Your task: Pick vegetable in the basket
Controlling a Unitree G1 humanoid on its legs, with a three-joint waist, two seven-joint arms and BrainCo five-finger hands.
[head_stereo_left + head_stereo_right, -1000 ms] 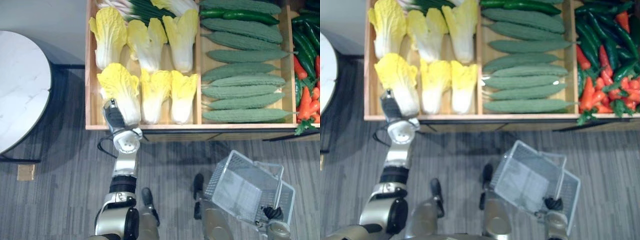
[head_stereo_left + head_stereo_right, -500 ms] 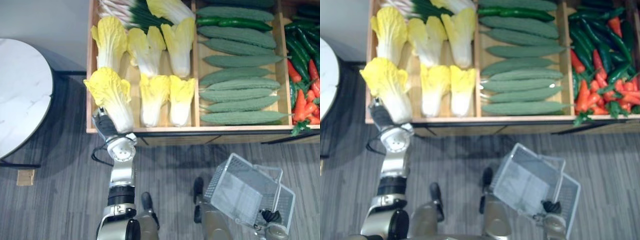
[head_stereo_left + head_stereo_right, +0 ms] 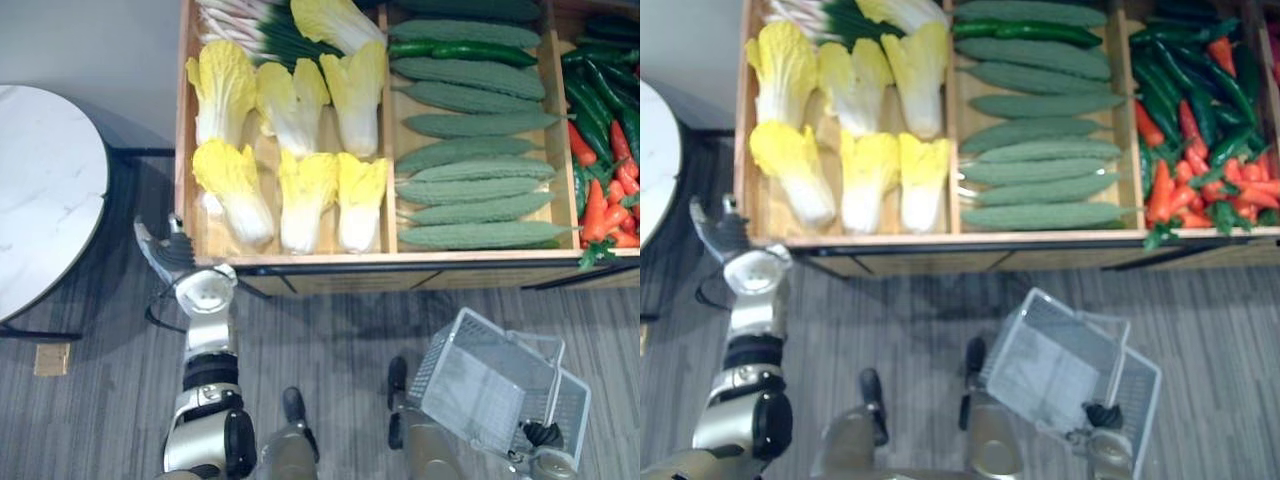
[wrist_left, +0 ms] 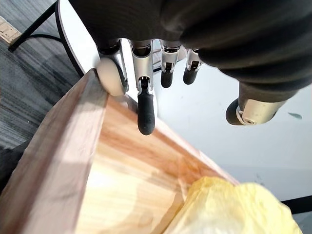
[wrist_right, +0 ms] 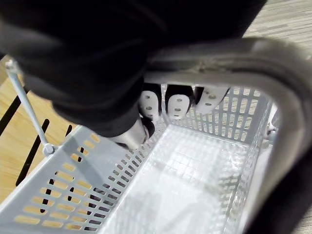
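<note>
Cabbage heads with yellow leaves and white stems lie in the left compartment of a wooden crate [image 3: 183, 150], seen from above. Three form the front row, and more lie behind them beside a bunch of green onions [image 3: 262, 24]. The front-left cabbage [image 3: 235, 190] rests on the crate floor, stem toward the front edge, and nothing grips it.

The left robot hand [image 3: 168, 250] is just outside the crate's front-left corner, level with the rim. In its wrist view its fingers [image 4: 145, 109] are straight and spread, reaching over the crate's left wall, with the thumb [image 4: 253, 109] held apart. It holds nothing. The same cabbage shows low in that view, inside the wall and apart from the fingertips. Whether any fingertip touches the rim cannot be told.

The middle compartment holds bumpy green bitter gourds [image 3: 470, 185] laid crosswise, with smooth cucumbers [image 3: 470, 48] at the back. The right compartment holds orange carrots [image 3: 605, 210] and long green peppers [image 3: 600, 90].

A grey plastic basket [image 3: 455, 350] hangs tilted over the grey striped floor [image 3: 330, 330], in front of the crate and well to the right. The right robot hand [image 3: 545, 431] carries it by the handle [image 5: 253, 58], its fingers [image 5: 176, 106] curled under the bar. Seen from the right wrist, the basket's perforated walls and bottom are bare, with no vegetable inside.

A round white table [image 3: 45, 190] stands to the left of the crate.
</note>
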